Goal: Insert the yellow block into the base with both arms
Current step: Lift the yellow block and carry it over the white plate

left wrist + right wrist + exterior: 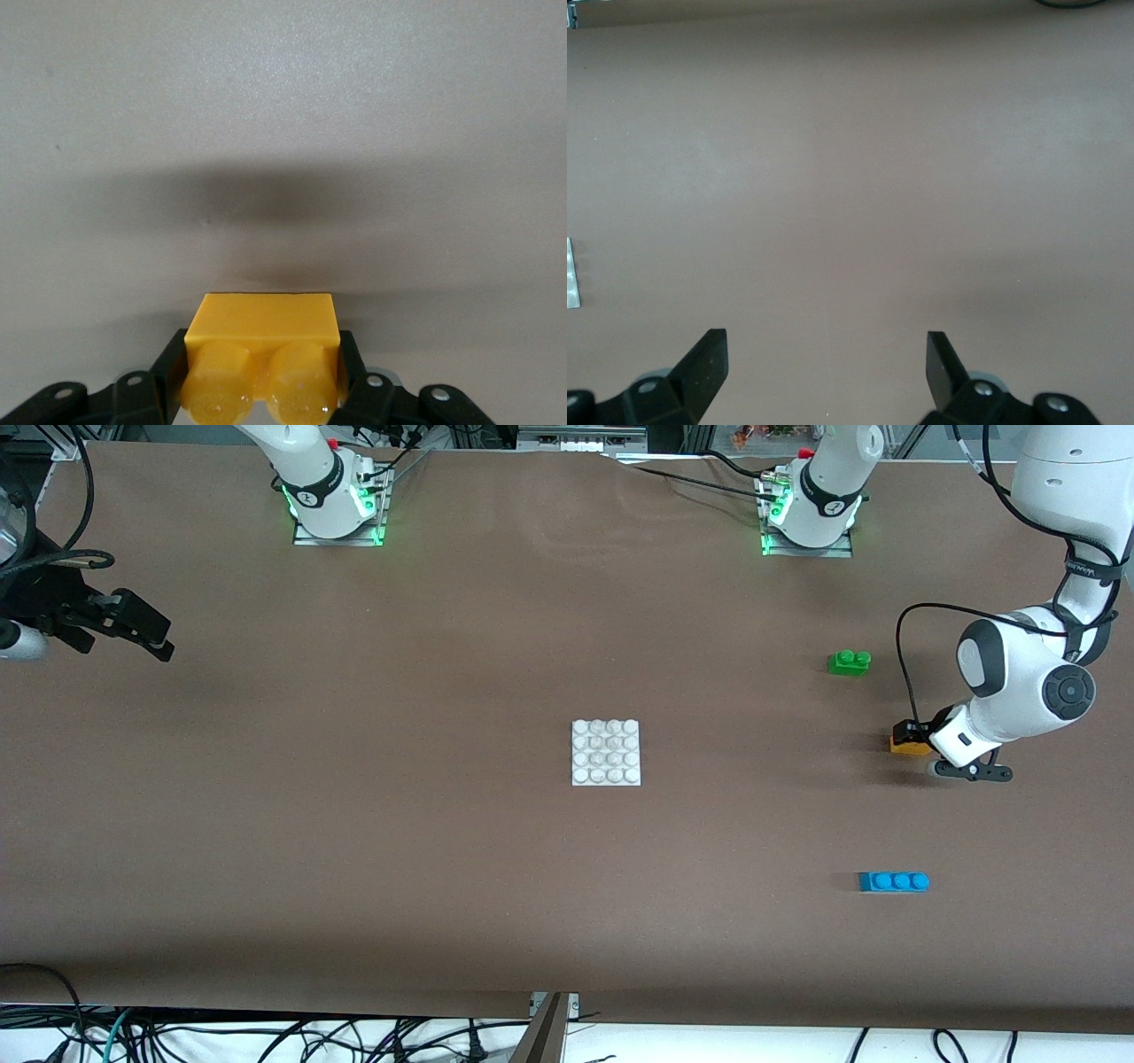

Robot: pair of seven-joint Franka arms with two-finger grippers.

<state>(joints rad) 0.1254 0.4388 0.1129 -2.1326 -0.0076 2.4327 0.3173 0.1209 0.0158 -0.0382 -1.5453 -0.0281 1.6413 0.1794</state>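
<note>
1. The left gripper (909, 737) was down at table level with its jaws closed on the yellow block (907, 746); the left wrist view showed both black fingers (174, 361) pressed against the block's (264, 354) short sides, its two studs facing the camera.
2. The block lay well apart from the base (606, 752), toward the left arm's end of the table and about as near to the front camera as the base.
3. The green brick (849, 662) sat farther from the front camera than the base; the blue brick (893, 881) sat nearer. Neither was touched.
4. The right gripper (142, 630) waited with its jaws wide apart and empty, well away from the base toward the right arm's end; one edge of the base (571, 285) just showed in the right wrist view.
5. Judged from this, the step in hand was securing and lifting the block. Done well, that meant lifting straight up, keeping the block level, and checking that it did not twist in the grip.
6. For the carry toward the base, the studs should stay upward, and the right gripper would likely be needed to steady the base against sliding.
</note>
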